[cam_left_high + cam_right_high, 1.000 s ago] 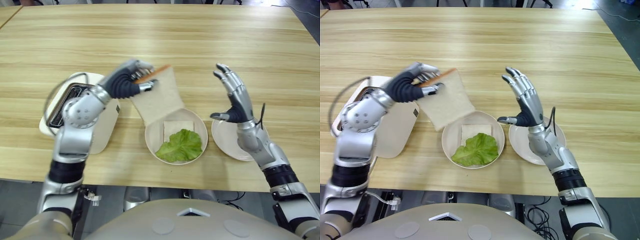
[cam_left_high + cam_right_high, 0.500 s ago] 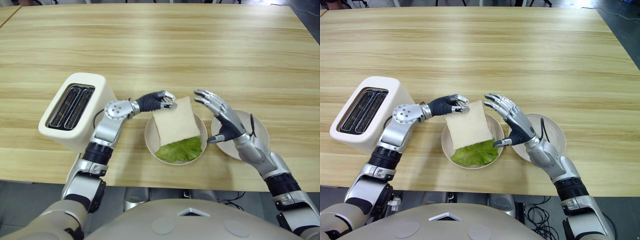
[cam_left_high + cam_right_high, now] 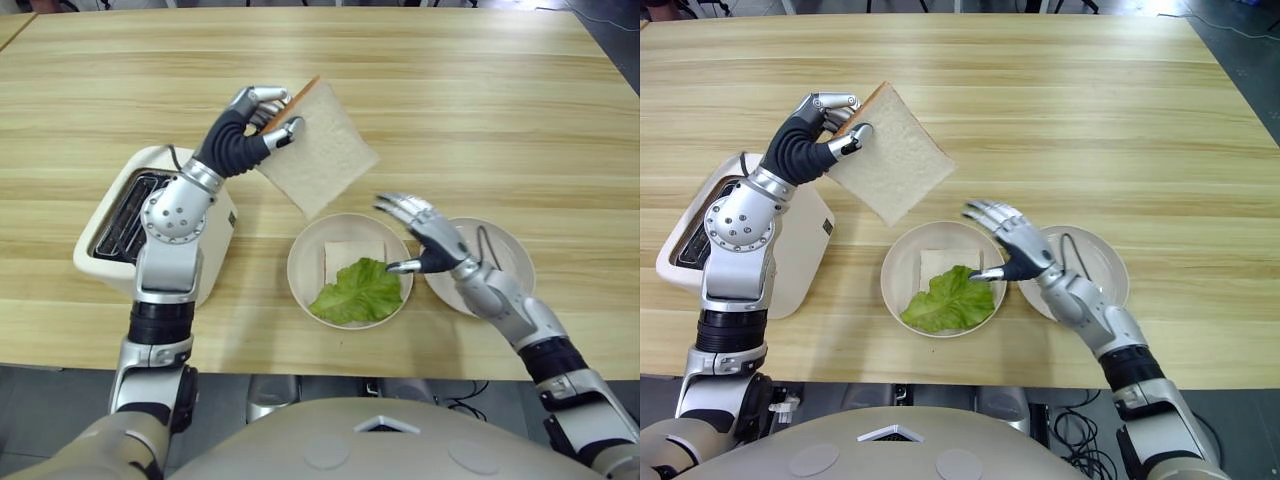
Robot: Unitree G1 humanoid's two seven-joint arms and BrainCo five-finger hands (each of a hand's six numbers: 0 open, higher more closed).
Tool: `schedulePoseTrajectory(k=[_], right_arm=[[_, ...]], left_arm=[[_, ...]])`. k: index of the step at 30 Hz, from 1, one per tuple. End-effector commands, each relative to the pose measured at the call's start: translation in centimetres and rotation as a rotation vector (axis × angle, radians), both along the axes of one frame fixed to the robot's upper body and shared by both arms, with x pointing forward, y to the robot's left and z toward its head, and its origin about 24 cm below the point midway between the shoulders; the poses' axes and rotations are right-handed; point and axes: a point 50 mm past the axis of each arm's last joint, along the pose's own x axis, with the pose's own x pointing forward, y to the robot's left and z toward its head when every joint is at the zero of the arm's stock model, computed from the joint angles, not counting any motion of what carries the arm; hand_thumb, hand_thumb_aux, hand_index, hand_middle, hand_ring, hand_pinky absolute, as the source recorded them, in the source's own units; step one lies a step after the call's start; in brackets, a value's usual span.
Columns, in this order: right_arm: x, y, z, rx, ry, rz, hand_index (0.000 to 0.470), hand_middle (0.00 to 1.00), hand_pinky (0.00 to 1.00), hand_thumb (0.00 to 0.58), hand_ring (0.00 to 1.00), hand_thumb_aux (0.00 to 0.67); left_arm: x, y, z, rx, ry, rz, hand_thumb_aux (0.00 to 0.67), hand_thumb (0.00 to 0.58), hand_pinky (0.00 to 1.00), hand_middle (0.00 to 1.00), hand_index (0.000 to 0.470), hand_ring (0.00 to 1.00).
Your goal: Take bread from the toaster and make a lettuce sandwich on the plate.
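My left hand [image 3: 248, 125] is raised above the table, shut on a slice of white bread [image 3: 322, 152] that hangs tilted over the far left rim of the plate [image 3: 302, 283]. On that plate lies another bread slice [image 3: 352, 254] with a lettuce leaf [image 3: 356, 292] over its near half. The white toaster [image 3: 110, 235] stands at the left, partly behind my left forearm. Just right of the plate, my right hand [image 3: 422, 231] hovers open with spread fingers, its fingertips near the plate's right rim.
A second, empty white plate [image 3: 505, 257] sits to the right, under my right wrist. The wooden table stretches bare towards the back.
Half a second ago the slice lay on the lettuce with the left hand low beside it; now the left hand holds it lifted up and to the left. The right hand has dropped slightly lower.
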Motion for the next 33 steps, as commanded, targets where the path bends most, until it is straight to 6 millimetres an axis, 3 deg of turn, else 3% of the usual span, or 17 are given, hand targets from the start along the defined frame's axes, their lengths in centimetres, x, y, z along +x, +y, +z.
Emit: schedulePoseTrajectory(k=[1, 13, 14, 15, 16, 17, 20, 26, 27, 33], right_arm=[[0.0, 0.3, -1.5, -0.106, 0.052, 0.051, 0.000, 0.00, 0.00, 0.000, 0.00, 0.000], [0.5, -0.1, -2.9, -0.285, -0.044, 0.103, 0.005, 0.00, 0.00, 0.014, 0.00, 0.008], [0.5, 0.0, -2.9, -0.286, -0.051, 0.106, 0.056, 0.00, 0.00, 0.132, 0.00, 0.081], [0.5, 0.0, -2.9, -0.287, -0.055, 0.108, 0.235, 0.00, 0.00, 0.441, 0.00, 0.342], [0.5, 0.0, -2.9, -0.288, -0.058, 0.111, 0.235, 0.00, 0.00, 0.441, 0.00, 0.342], [0.4, 0.1, -3.0, -0.288, -0.062, 0.113, 0.348, 0.00, 0.00, 0.546, 0.00, 0.507], [0.3, 0.3, -3.0, -0.284, -0.068, 0.122, 0.444, 0.00, 0.00, 0.579, 0.00, 0.646], [0.3, 0.6, -3.0, -0.275, -0.083, 0.133, 0.453, 0.00, 0.00, 0.580, 0.00, 0.659], [0.3, 0.7, -3.0, -0.273, -0.083, 0.134, 0.422, 0.00, 0.00, 0.576, 0.00, 0.615], [0.3, 1.1, -2.9, -0.267, -0.091, 0.142, 0.391, 0.00, 0.00, 0.567, 0.00, 0.570]], left_arm=[[-0.3, 0.4, -0.1, 0.006, -0.010, 0.036, 0.670, 0.580, 1.00, 1.00, 0.460, 1.00], [-1.2, 2.1, -0.3, -0.013, -0.008, 0.116, 0.670, 0.580, 1.00, 1.00, 0.460, 1.00], [-1.1, 2.2, -0.4, -0.018, -0.005, 0.123, 0.670, 0.580, 1.00, 1.00, 0.460, 1.00], [-1.0, 2.2, -0.4, -0.023, -0.002, 0.127, 0.670, 0.580, 1.00, 1.00, 0.460, 1.00], [-1.0, 2.3, -0.5, -0.026, 0.000, 0.130, 0.670, 0.580, 1.00, 1.00, 0.460, 1.00], [-0.9, 2.3, -0.5, -0.027, 0.001, 0.131, 0.670, 0.580, 1.00, 1.00, 0.460, 1.00], [-0.7, 2.2, -0.7, -0.030, 0.011, 0.128, 0.670, 0.580, 1.00, 1.00, 0.460, 1.00], [-0.2, 2.0, -1.7, -0.027, 0.054, 0.121, 0.670, 0.580, 1.00, 1.00, 0.460, 1.00], [-0.1, 2.0, -1.9, -0.028, 0.061, 0.119, 0.670, 0.580, 1.00, 1.00, 0.460, 1.00], [0.3, 1.6, -2.7, -0.014, 0.087, 0.111, 0.670, 0.580, 1.00, 1.00, 0.460, 1.00]])
